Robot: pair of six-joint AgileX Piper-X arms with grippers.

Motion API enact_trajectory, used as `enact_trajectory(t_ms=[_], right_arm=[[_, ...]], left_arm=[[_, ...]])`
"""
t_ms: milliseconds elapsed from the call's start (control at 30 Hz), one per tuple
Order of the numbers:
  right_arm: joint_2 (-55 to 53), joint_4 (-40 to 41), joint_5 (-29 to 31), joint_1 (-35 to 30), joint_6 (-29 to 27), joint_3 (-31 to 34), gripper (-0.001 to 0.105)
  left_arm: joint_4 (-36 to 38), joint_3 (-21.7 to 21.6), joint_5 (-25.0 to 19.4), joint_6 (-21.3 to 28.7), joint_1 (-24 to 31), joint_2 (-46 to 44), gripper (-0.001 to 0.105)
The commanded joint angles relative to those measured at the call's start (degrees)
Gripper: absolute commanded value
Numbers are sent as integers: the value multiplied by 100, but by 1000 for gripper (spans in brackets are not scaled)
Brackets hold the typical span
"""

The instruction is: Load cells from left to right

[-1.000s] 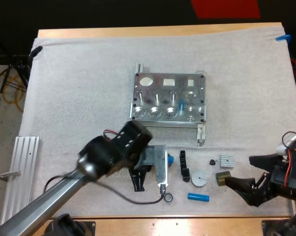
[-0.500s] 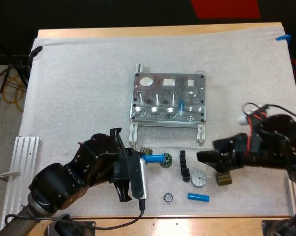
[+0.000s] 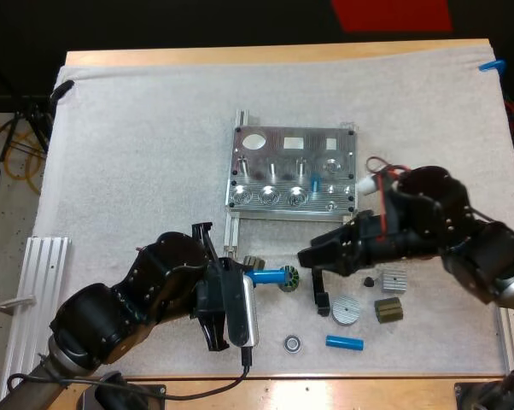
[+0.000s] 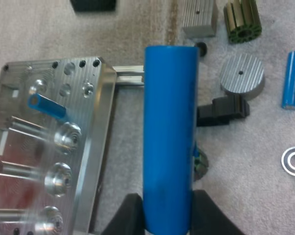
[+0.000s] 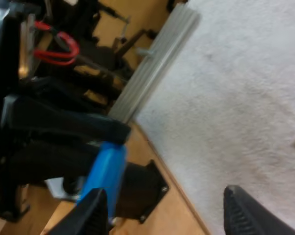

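On the white mat (image 3: 137, 154), the fixture (image 3: 293, 154) holds one seated cell (image 3: 314, 181). Just in front of it, my left gripper (image 4: 167, 218) clamps a second cell (image 4: 169, 122); my right gripper (image 3: 310, 258) gapes empty.

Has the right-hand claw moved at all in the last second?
Yes. The right gripper has swung left, from the mat's near right corner to close by the near edge of the metal fixture.

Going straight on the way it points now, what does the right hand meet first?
Probably the blue cylinder held in the left hand: it sits ahead of the right hand, in line with its left finger, though depth is unclear.
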Motion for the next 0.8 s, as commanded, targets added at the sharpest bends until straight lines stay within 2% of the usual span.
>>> enact_trajectory(t_ms=[0,267,433,533,767], right_arm=[[27,-181,-123,166,50,-27,51],[144,-580,486,870,212,-21,51],[144,-547,615,924,241,-21,51],[144,-551,684,924,241,-21,46],[144,-500,916,924,244,-21,2]], left_arm=[[-97,-17,-35,-100,-5,-11,0],[-101,-17,-146,-226,-5,315,0],[-162,-17,-146,-230,-5,364,0],[-284,-17,-146,-230,-5,364,0],[-371,-17,-146,-230,-5,364,0]])
